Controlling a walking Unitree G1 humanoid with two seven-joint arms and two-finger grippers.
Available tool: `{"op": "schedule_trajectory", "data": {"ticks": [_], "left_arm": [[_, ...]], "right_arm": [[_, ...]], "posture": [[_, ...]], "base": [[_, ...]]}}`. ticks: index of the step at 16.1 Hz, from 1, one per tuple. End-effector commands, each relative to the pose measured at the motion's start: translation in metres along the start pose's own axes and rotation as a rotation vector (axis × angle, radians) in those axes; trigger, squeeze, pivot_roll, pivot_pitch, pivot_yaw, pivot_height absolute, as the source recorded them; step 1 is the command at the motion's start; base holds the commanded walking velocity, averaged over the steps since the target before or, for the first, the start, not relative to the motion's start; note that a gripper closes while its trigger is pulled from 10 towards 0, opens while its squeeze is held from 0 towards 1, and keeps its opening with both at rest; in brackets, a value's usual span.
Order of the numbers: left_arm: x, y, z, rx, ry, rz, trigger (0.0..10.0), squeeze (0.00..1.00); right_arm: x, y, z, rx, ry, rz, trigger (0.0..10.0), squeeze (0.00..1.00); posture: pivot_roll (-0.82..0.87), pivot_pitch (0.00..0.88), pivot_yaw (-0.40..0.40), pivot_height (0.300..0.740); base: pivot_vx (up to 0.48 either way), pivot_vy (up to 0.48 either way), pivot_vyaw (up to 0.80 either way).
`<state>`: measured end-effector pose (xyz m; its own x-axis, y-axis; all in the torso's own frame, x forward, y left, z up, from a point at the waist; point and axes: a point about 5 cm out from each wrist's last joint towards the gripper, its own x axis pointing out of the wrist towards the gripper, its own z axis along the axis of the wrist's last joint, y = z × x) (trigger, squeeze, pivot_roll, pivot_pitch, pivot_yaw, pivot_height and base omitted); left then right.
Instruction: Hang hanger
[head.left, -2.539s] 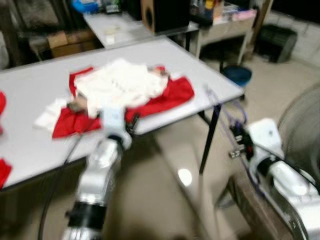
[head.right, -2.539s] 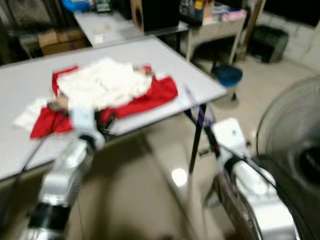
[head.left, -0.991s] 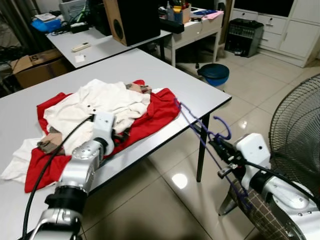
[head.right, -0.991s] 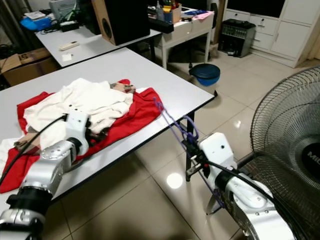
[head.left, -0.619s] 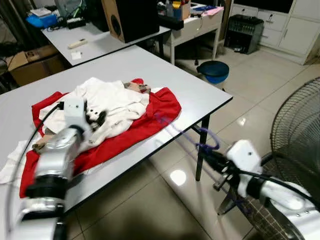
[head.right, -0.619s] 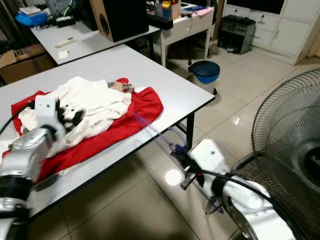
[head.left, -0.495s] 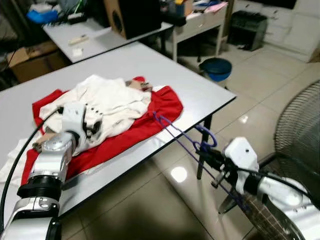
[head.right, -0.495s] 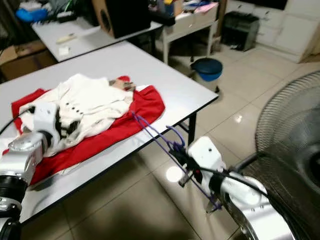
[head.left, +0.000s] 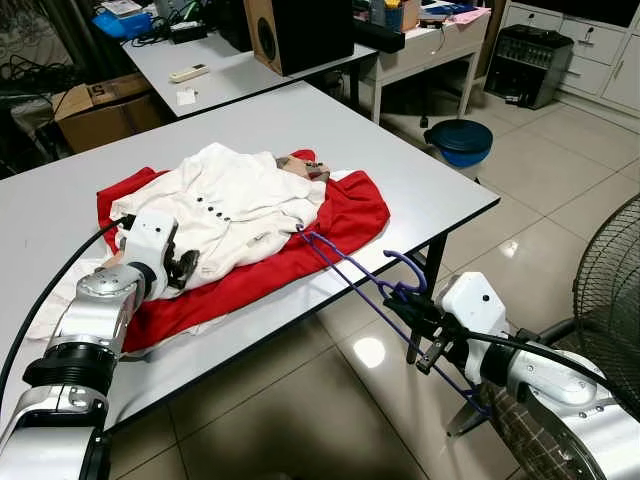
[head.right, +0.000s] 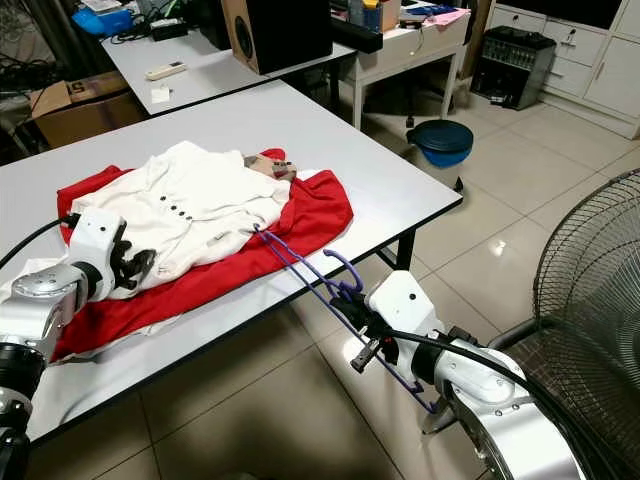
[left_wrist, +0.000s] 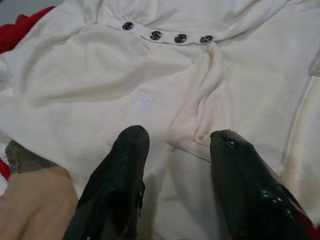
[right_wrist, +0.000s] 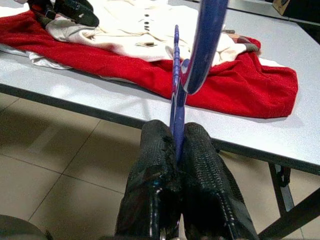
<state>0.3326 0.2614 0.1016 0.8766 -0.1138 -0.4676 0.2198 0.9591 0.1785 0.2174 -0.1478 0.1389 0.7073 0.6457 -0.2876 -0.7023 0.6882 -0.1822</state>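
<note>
Compared with half a second ago, the left gripper (head.left: 186, 268) sits a little lower over the white garment and the purple hanger (head.left: 352, 270) reaches slightly further over the table edge, though part of that shift comes from the head camera moving. At this moment the left gripper hovers just above the white buttoned shirt (head.left: 235, 205), its two black fingers (left_wrist: 121, 165) spread apart with nothing between them; in the wrist view a row of four dark buttons (left_wrist: 167, 37) lies ahead of the tips. That shirt lies crumpled on top of a red cloth (head.left: 340, 222), and both rest on the grey table (head.left: 430, 185) near its front edge. Off the table's near corner, the right gripper (head.left: 408, 310) is clamped tight on the hanger, gripping it close to the hook (head.left: 410, 270), which curves up just above the fingers. From there the hanger's long thin arm slants up to the table, and its far tip sits over the red cloth beside the white shirt. A round bin with a blue lid (head.left: 458, 140) stands on the tiled floor beyond the table, a black speaker (head.left: 300, 30) sits on the desk behind, and a wire fan guard (head.left: 610, 290) is at the robot's right.
</note>
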Motion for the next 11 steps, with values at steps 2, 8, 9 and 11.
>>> {"op": "schedule_trajectory", "data": {"ticks": [2,8,9,11], "left_arm": [[-0.004,0.007,0.011,-0.097,-0.039,-0.020,0.0,0.00],[-0.012,-0.010,0.005,0.089,-0.047,-0.229,2.5,0.00],[-0.011,-0.013,0.004,0.118,-0.056,-0.244,10.0,0.00],[-0.011,-0.015,0.000,0.168,-0.085,-0.218,10.0,0.70]], "right_arm": [[0.005,0.000,0.001,-0.015,-0.009,0.009,10.0,0.00],[0.011,0.006,0.002,-0.023,-0.015,0.045,10.0,0.00],[0.011,0.006,0.001,-0.025,-0.015,0.046,10.0,0.00],[0.014,0.008,0.002,-0.028,-0.020,0.050,10.0,0.00]], "posture": [[-0.13,0.000,0.131,0.740],[-0.12,0.000,0.136,0.740],[-0.12,0.000,0.136,0.740],[-0.13,0.000,0.145,0.740]], "base": [[0.000,0.000,0.00],[0.000,0.000,0.00],[0.000,0.000,0.00],[0.000,0.000,0.00]]}}
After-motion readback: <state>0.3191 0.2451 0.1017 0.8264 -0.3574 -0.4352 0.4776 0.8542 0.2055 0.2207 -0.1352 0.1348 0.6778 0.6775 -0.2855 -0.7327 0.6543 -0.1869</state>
